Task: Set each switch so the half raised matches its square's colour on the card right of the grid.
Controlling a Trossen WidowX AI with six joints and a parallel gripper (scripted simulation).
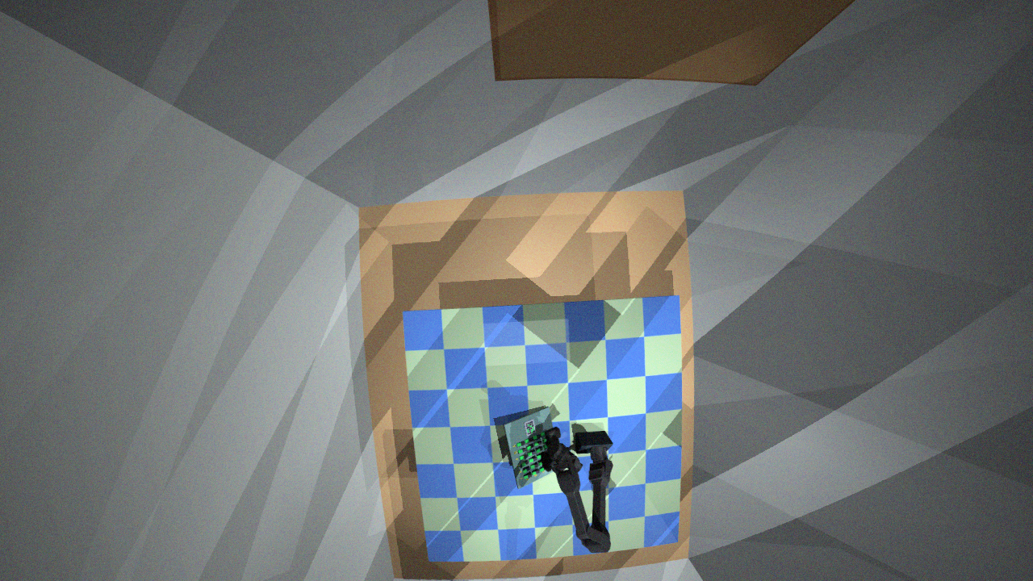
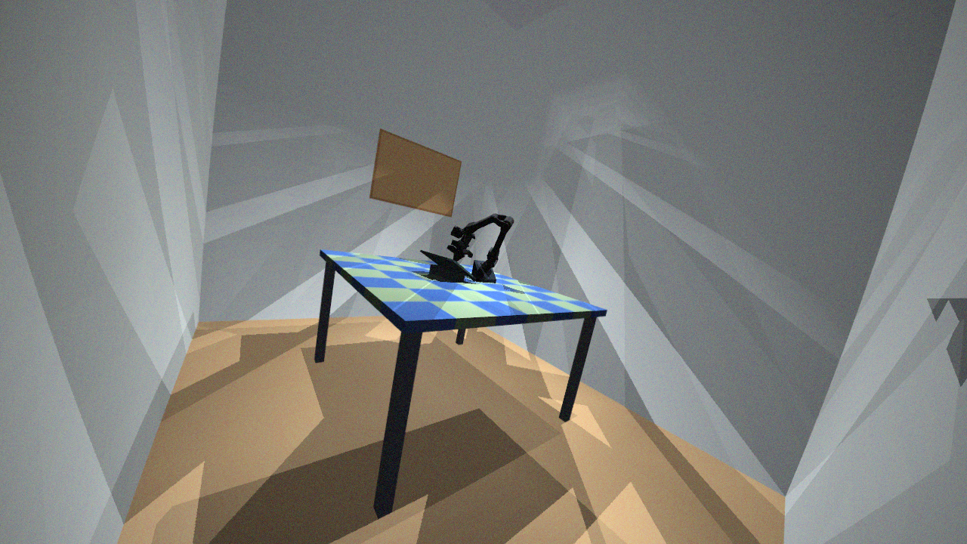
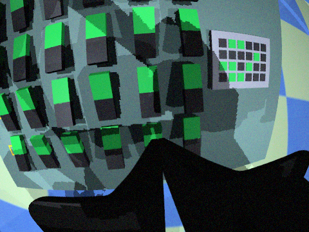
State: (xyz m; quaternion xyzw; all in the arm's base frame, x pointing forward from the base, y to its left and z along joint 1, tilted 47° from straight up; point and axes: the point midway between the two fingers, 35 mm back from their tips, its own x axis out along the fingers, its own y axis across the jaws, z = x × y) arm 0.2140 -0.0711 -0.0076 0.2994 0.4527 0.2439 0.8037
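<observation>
The tilted grey-green switch panel [image 1: 514, 431] [image 2: 443, 260] [image 3: 246, 16] carries rows of rocker switches, each half green and half dark grey. The card [image 3: 245, 59] [image 1: 529, 427] is at its right. From far row to near, the card's green squares are: second and third; fifth; first, second and fourth; second and third. My gripper [image 3: 158, 145] is shut and empty, with its tips at the near row's fifth switch [image 3: 152, 127], hiding its nearer half. I cannot tell whether they touch. The sixth switch [image 3: 192, 127] is just right of the tips. Part of the far row is out of the wrist view.
The panel stands on a blue and pale green checkered table [image 1: 625, 361] [image 2: 466, 307]. The black arm [image 1: 598, 498] [image 2: 503, 236] bends over beside the panel. A brown board [image 1: 635, 43] [image 2: 415, 172] is away from the table. Hard shadows cross the panel.
</observation>
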